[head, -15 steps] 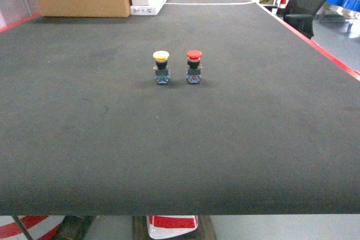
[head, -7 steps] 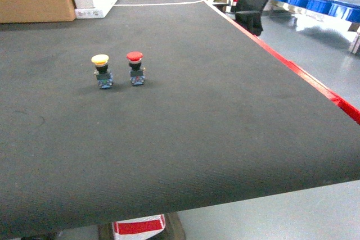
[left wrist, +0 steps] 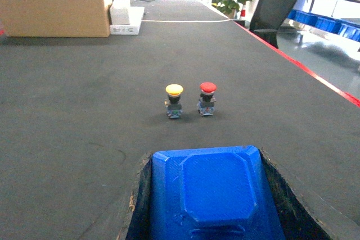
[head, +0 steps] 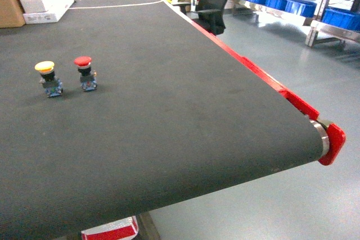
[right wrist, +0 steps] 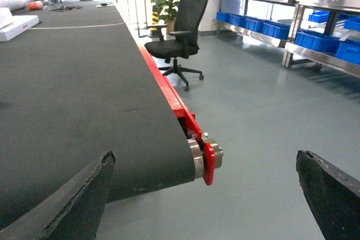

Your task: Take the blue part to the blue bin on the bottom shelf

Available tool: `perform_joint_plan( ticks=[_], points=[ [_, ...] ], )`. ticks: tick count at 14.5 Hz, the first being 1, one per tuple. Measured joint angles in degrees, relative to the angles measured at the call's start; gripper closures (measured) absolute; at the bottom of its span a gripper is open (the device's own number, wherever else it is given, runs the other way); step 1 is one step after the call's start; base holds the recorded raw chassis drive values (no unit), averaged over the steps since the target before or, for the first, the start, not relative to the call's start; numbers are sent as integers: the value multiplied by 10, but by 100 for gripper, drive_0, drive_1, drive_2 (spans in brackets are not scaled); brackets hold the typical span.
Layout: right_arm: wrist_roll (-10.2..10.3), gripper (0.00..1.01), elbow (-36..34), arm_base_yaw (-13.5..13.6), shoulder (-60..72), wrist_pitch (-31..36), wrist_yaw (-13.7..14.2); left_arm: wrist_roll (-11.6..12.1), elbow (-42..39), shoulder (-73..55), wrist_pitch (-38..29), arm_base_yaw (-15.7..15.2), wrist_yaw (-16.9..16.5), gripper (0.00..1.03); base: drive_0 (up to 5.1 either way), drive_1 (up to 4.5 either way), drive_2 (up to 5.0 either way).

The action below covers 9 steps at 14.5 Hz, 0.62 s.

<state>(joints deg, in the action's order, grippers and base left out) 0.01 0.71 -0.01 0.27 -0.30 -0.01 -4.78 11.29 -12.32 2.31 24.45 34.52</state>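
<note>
My left gripper (left wrist: 205, 160) is shut on the blue part (left wrist: 214, 195), a chunky blue plastic block with an octagonal raised face that fills the space between the dark fingers (left wrist: 140, 195). It hangs just above the black belt. My right gripper (right wrist: 205, 155) stands open and empty over the belt's end corner and the grey floor. Blue bins (right wrist: 264, 26) sit in rows on steel racks at the far right, also small in the head view as blue bins (head: 292, 5). The lowest rack level (right wrist: 250, 35) that shows carries several of them. Neither gripper appears in the head view.
A yellow push button (head: 48, 78) and a red push button (head: 85, 72) stand on the black belt (head: 169, 111), which has a red side edge (head: 253, 74) and an end roller (head: 322, 136). A cardboard box (left wrist: 56, 4), white boxes (head: 48, 5) and an office chair (right wrist: 180, 23) are further off.
The head view has swung to the right: the two buttons slid from the middle to the left, and the belt's end, the floor and the racks with blue bins came into sight.
</note>
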Motion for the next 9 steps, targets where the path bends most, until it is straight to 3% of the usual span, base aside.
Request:
perform_joint_plan(
  ticks=[9],
  points=[
    [0, 3, 0, 0, 0, 0, 0, 0, 0, 0, 0, 0, 0, 59, -163, -163, -163]
  ],
)
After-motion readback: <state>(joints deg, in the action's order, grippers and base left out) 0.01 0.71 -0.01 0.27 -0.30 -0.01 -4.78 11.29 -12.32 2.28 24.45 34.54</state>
